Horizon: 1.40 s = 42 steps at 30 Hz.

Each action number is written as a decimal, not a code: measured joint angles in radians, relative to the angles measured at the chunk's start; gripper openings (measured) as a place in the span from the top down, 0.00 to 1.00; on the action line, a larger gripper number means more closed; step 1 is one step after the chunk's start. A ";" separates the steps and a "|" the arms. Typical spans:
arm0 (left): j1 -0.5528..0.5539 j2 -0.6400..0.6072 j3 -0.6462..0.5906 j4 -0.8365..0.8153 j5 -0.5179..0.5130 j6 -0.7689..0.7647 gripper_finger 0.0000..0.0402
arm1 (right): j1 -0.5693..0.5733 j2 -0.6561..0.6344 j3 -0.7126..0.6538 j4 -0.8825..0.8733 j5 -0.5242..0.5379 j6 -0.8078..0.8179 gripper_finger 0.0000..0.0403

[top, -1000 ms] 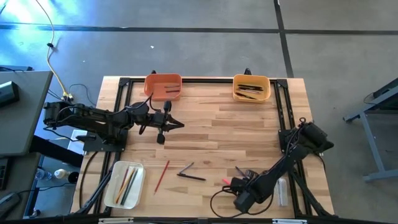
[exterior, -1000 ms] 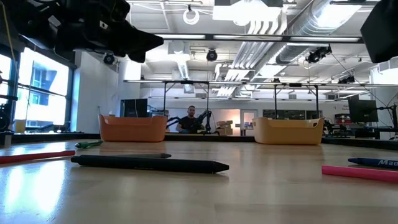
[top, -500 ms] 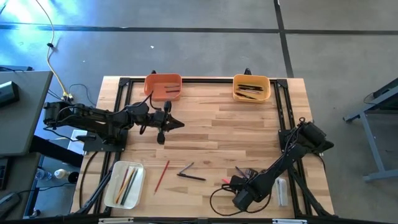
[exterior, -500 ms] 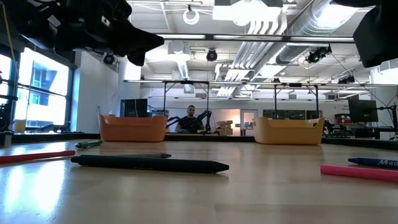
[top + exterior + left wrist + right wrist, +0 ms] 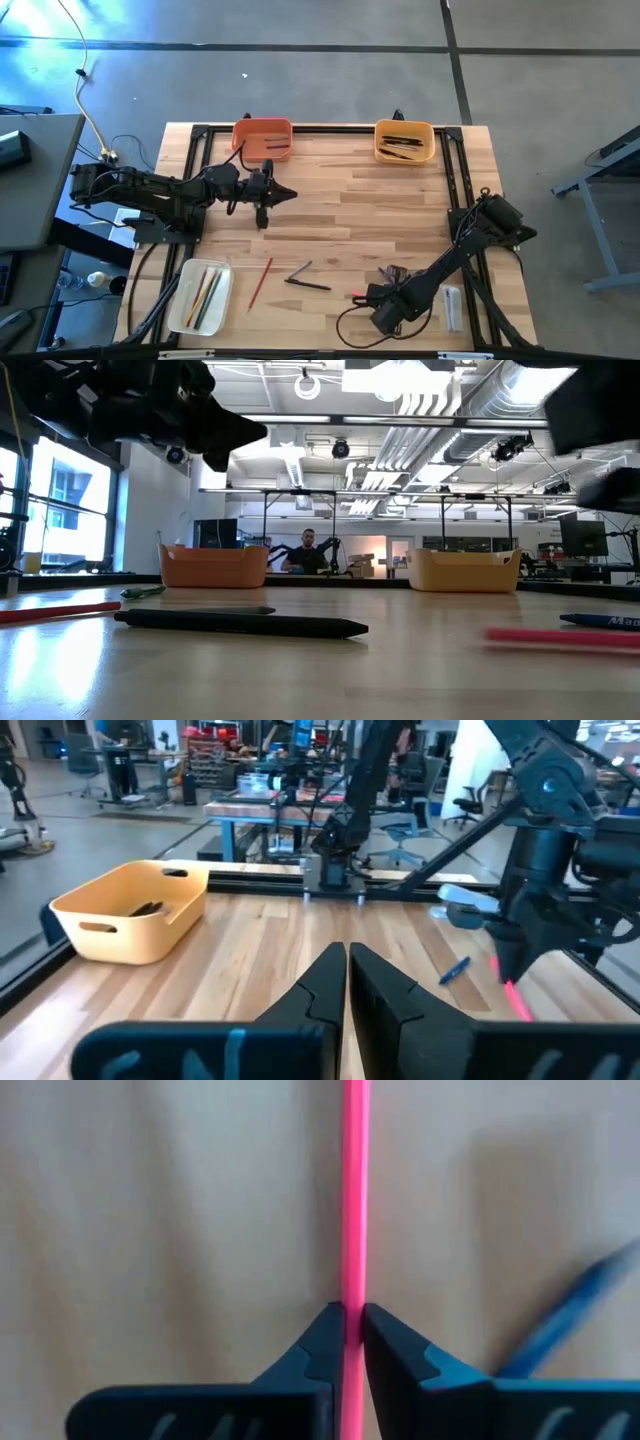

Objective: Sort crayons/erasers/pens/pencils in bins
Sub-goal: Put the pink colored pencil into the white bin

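Wooden table [image 5: 340, 200], yellow bin [image 5: 404, 141] holding pens [image 5: 400, 142], white bin [image 5: 200, 296] holding pencils [image 5: 207, 293], right fingers [image 5: 395, 1355] pinching pink stick [image 5: 354, 1190], left fingers [image 5: 375, 985] closed empty.

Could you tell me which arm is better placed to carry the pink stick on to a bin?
The right arm. Its claw is already shut on the pink stick near the table's front edge. The left claw is shut on nothing, hovering far off near the orange bin.

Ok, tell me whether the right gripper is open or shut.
Shut: the right gripper has its fingertips pinched on the pink stick, no gap beside it.
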 joint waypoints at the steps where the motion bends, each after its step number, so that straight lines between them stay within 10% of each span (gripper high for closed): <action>1: 0.000 0.000 0.000 0.004 0.000 -0.006 0.98 | -0.002 -0.005 0.003 -0.005 0.060 -0.027 0.94; 18: 0.000 0.000 0.000 0.111 0.005 0.011 0.98 | -0.187 -0.242 0.019 0.082 0.434 -0.354 0.97; 35: 0.088 -0.023 0.015 0.221 0.084 0.030 0.98 | -0.590 -0.419 -0.444 1.255 -0.124 -0.939 0.98; 42: 0.044 -0.023 0.027 0.209 0.222 0.031 0.92 | -0.652 -0.425 -0.420 1.330 -0.149 -0.939 0.98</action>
